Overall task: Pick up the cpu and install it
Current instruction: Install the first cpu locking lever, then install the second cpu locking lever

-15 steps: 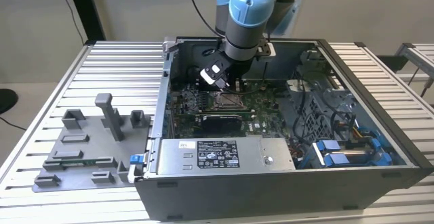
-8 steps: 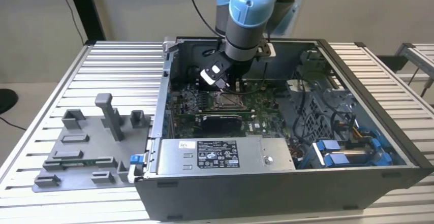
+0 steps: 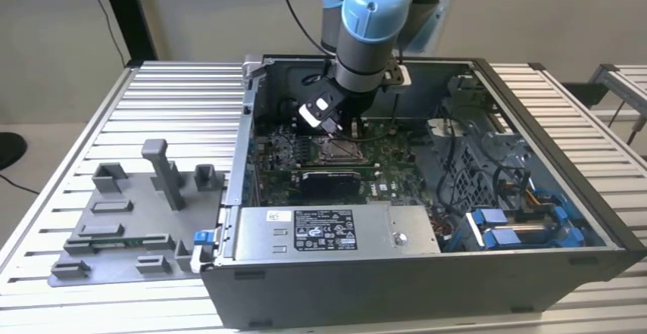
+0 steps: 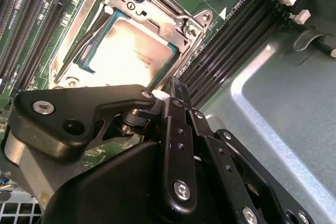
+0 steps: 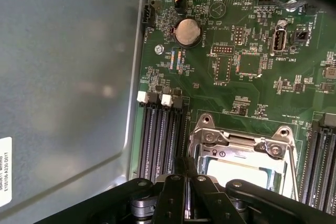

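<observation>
Green board (image 5: pixel 252 93) in open case | cpu (image 4: pixel 128 56) flat in socket, top up | gripper (image 4: pixel 170 95) clenched, empty

Robotics lab or assembly test bench. Ribbed aluminium-slat worktable (image 3: pixel 172 99) under an open grey metal computer case (image 3: pixel 425 288) with green circuit board (image 3: pixel 303 160) exposed. Grey plastic fixture tray with upright holders (image 3: pixel 132 220) at 9 o'clock of the case. Blue-and-grey jointed industrial robot arm (image 3: pixel 369 23) at 12 o'clock, in front of a plain beige wall (image 3: pixel 202 8). Black cables (image 3: pixel 106 8) at 11 o'clock.
</observation>
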`<action>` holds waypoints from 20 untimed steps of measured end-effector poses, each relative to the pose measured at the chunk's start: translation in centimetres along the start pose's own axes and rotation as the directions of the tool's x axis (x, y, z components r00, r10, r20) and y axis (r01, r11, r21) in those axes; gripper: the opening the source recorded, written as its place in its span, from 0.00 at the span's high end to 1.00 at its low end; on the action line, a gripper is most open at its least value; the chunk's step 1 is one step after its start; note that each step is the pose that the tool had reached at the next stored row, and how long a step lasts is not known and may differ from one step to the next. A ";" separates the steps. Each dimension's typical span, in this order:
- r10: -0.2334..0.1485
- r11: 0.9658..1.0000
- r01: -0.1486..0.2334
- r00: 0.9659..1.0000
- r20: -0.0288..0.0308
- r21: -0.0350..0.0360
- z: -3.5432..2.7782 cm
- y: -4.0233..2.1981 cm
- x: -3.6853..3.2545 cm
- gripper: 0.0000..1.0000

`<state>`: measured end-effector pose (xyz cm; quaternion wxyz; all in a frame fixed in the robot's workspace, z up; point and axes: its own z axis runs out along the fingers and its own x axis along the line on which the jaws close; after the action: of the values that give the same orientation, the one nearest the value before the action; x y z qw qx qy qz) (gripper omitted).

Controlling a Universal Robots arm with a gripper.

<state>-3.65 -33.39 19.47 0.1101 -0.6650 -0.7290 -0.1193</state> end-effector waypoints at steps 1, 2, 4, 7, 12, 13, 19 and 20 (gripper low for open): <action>0.000 1.000 0.000 1.000 0.000 0.000 0.03 0.01 -0.01 1.00; 0.000 1.000 0.000 1.000 0.000 0.000 0.05 0.02 -0.02 1.00; 0.000 1.000 0.000 1.000 0.000 0.000 0.10 0.03 -0.04 1.00; 0.000 1.000 0.000 1.000 0.000 0.000 0.16 0.04 -0.07 1.00; 0.000 1.000 0.000 1.000 0.000 0.000 0.23 0.07 -0.09 1.00; 0.000 1.000 0.000 1.000 -0.001 -0.001 0.30 0.10 -0.08 1.00; 0.000 1.000 0.000 1.000 -0.001 0.000 0.37 0.25 -0.03 1.00; 0.000 1.000 0.000 1.000 -0.002 -0.001 0.39 0.33 0.03 1.00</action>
<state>-3.32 -33.21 19.12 0.1106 -0.6649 -0.7289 -0.1202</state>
